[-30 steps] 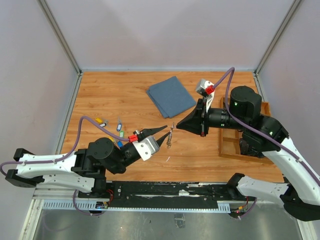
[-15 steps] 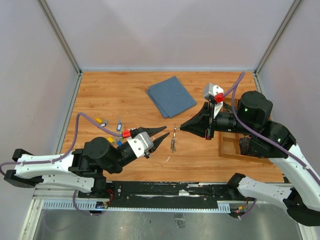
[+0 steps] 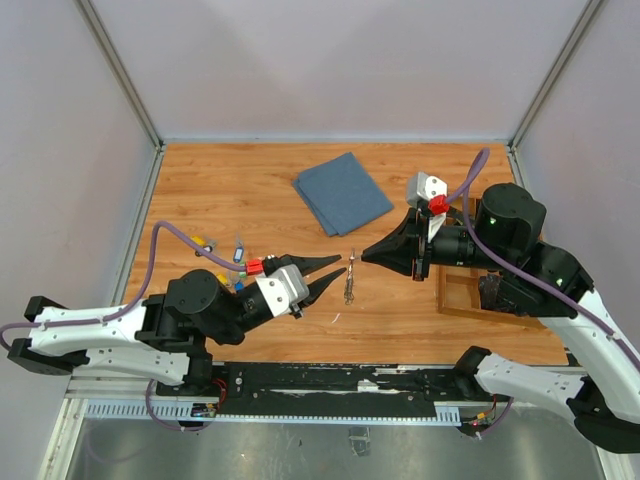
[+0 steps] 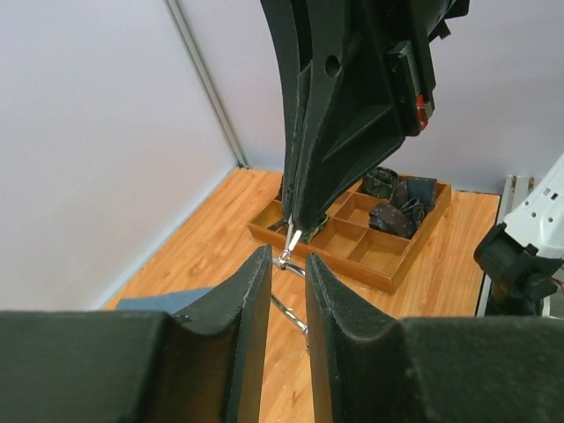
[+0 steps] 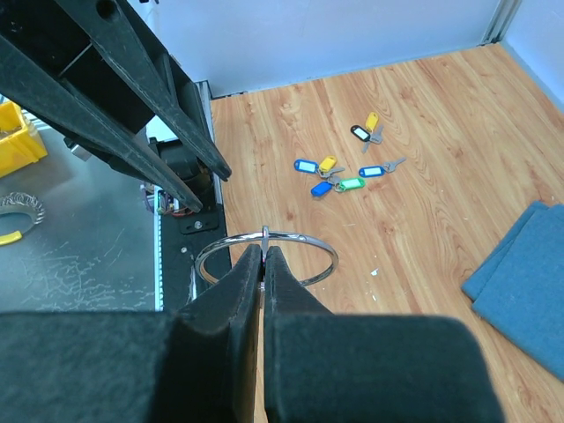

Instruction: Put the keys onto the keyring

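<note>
You are pinching keyring [image 5: 336, 258] in right fingers [image 5: 220, 304], pressed together, above surface [image 3: 250, 190]. Your left fingers [image 4: 238, 308] are hovering beside it, slightly spread, empty. All keys [image 5: 339, 176] lying on surface, seemingly none threaded; next move is bringing left fingers to keyring.

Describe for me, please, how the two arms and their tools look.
The left arm and right arm have white shells with black joints. The left tool and right tool are black, with long tapering fingers; each carries a small red part and a looping purple cable.
</note>
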